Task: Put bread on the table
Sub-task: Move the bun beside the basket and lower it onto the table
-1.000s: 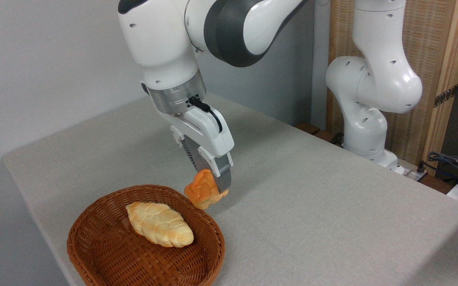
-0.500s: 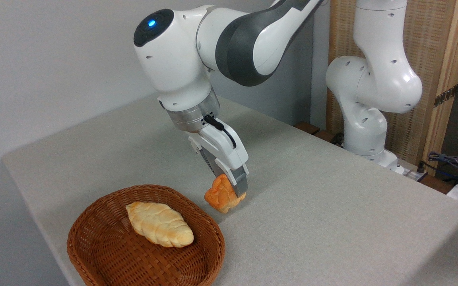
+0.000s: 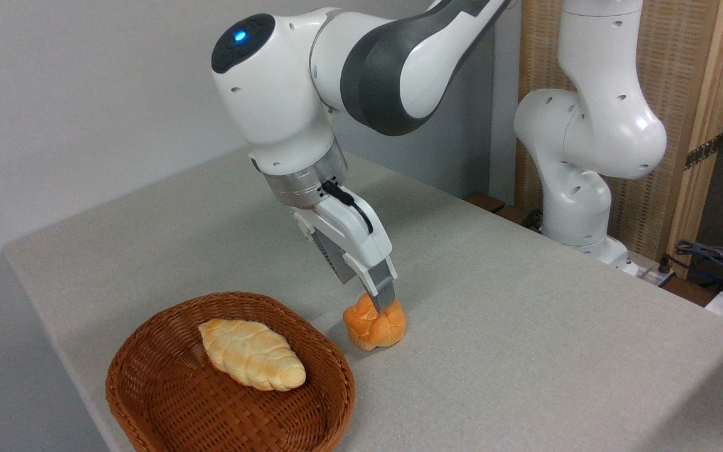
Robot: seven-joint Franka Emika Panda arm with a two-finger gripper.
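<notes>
The bread, a small orange-golden knotted bun, sits upright on the grey-beige table, just right of the basket. My gripper hangs straight above it, angled down from the upper left. The near grey fingertip overlaps the bun's top edge; the far finger shows up and left of it. The bun rests on the cloth under its own weight, not pinched, so the gripper is open.
A brown wicker basket at the front left holds a pale braided loaf. The arm's white base stands at the table's far right edge, with cables beyond it.
The gripper carried the bun right and down from the basket's rim. The bun has left the fingers, turned upright and now rests on the table.
</notes>
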